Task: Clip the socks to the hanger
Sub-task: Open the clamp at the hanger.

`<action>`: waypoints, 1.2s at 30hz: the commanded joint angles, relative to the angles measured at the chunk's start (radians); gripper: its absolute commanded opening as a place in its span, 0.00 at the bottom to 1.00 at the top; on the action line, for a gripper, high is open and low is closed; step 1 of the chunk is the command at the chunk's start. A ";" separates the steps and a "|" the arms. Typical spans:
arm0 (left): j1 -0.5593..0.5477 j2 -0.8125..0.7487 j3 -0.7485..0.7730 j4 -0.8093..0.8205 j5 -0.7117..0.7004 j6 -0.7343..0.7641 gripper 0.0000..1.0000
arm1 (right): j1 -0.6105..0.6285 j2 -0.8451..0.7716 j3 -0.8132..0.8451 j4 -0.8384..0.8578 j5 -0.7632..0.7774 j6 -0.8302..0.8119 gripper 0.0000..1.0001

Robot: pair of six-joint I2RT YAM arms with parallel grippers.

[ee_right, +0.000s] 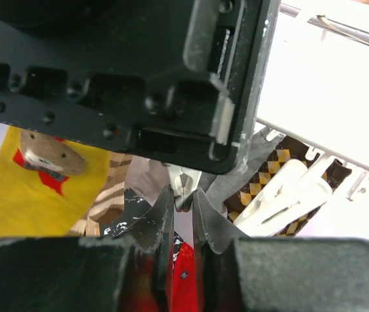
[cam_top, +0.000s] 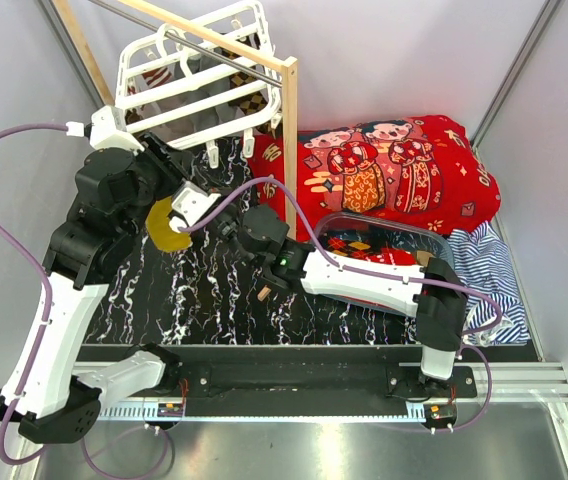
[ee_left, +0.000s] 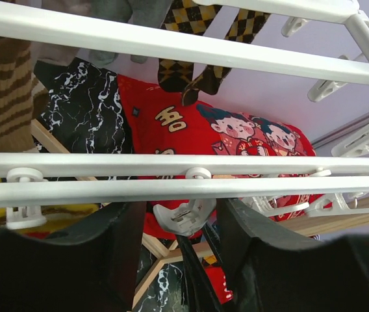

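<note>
The white hanger (cam_top: 194, 80) hangs at the back left, its bars crossing the left wrist view (ee_left: 171, 45). Brown striped (ee_left: 2, 91) and brown diamond-patterned (ee_left: 191, 71) socks hang from it. My left gripper (cam_top: 177, 159) is open just under the bars, its fingers (ee_left: 243, 234) either side of a white clip (ee_left: 184, 218). My right gripper (ee_right: 182, 208) is shut on the clip (ee_right: 183, 185) itself. A mustard yellow sock (ee_right: 35, 188) hangs at left, also in the top view (cam_top: 167, 228).
A bare-wood rack pole (cam_top: 289, 140) stands just right of the hanger. The red cartoon blanket (cam_top: 394, 170) lies at back right, and the blue-white striped cloth (cam_top: 489, 270) at right. A clear bin (cam_top: 434, 240) holds more patterned cloth behind my right arm. The tabletop (cam_top: 214, 300) is black marble.
</note>
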 commanded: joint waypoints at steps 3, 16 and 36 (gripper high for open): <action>0.001 -0.006 0.041 0.075 -0.077 -0.012 0.45 | 0.017 0.014 0.029 0.038 0.045 -0.029 0.00; 0.001 -0.024 0.024 0.119 -0.080 0.002 0.16 | 0.017 -0.009 -0.006 -0.020 0.070 0.072 0.17; 0.001 -0.007 -0.022 0.133 -0.005 0.313 0.00 | 0.017 -0.461 -0.368 -0.701 0.086 0.596 0.67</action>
